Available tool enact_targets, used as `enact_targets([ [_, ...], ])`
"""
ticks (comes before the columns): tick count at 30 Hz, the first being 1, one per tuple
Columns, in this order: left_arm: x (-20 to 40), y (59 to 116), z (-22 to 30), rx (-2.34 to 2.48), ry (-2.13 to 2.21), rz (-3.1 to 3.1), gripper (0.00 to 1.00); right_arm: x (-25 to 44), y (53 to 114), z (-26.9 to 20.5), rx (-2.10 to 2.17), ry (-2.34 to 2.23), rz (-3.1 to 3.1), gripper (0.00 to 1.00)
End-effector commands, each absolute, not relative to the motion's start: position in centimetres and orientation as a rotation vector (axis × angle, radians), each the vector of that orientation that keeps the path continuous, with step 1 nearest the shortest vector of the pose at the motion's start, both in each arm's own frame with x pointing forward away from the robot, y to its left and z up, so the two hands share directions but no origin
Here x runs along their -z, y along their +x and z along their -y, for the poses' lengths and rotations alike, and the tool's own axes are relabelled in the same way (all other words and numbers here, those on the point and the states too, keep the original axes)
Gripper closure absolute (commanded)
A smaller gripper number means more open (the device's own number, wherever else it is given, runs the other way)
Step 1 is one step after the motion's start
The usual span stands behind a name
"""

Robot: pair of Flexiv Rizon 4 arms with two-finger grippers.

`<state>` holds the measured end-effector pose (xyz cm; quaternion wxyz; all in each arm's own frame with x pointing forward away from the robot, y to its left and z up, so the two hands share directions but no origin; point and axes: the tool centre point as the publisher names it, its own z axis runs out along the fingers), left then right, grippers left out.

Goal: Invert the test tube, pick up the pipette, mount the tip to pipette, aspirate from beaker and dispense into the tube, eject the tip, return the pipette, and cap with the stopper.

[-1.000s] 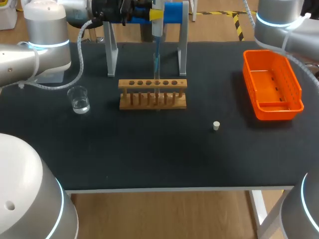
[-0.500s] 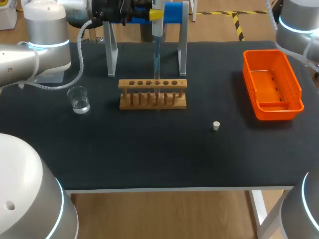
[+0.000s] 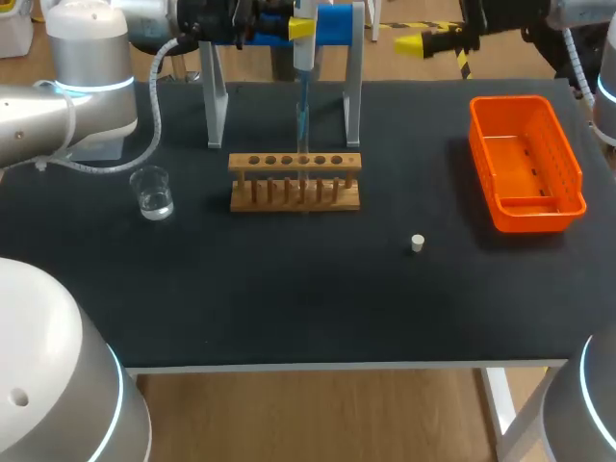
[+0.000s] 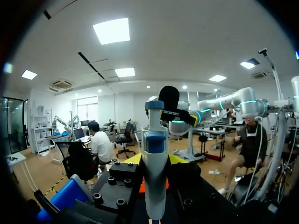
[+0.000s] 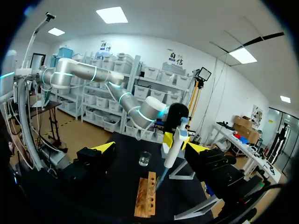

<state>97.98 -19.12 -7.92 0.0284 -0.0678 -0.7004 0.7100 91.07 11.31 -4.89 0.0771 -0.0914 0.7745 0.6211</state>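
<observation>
- Lying alone on the near part of the black bench [image 3: 289, 308], the white stopper [image 3: 417, 243] is well apart from the rack, so capping is not yet done.
- Mid-bench, the wooden rack [image 3: 295, 181] holds the test tube [image 3: 302, 166] upright, with the beaker [image 3: 152, 192] of water on one side and the orange bin [image 3: 525, 164] on the other.
- Above the rack, the left gripper [image 4: 154, 163] is clamped on the pipette [image 3: 302, 29], whose mounted tip [image 3: 302, 115] points down at the tube. I judge dispensing is in hand, with ejecting and returning left.
- Farthest, the right gripper [image 5: 150, 149] hangs beyond the bench's back edge, fingers apart and empty.
</observation>
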Motion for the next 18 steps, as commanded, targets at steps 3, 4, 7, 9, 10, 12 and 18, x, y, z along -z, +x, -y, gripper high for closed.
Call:
enact_targets([
  [3,7.8,98.0,19.1,-2.188,-0.209,2.164,1.0,7.6,91.2,-10.8,-1.831,-0.26,-2.379,0.0],
  [4,7.8,98.0,19.1,-2.188,-0.209,2.164,1.0,8.3,91.3,-10.9,-1.83,-0.25,-2.39,0.0],
  [7,7.8,98.0,19.1,-2.188,-0.209,2.164,1.0,10.5,91.6,-11.2,-1.836,-0.215,-2.428,0.0],
  [9,7.8,98.0,19.1,-2.188,-0.209,2.164,1.0,12.1,92.0,-11.4,-1.842,-0.201,-2.44,0.0],
  [10,7.8,98.0,19.1,-2.188,-0.209,2.164,1.0,12.9,92.3,-11.6,-1.839,-0.189,-2.451,0.0],
  [12,7.8,98.0,19.1,-2.188,-0.209,2.164,1.0,14.4,92.5,-12.0,-1.843,-0.174,-2.457,0.0],
  [18,7.8,98.0,19.1,-2.188,-0.209,2.164,1.0,17.6,93.4,-13.7,-1.858,-0.157,-2.437,0.0],
])
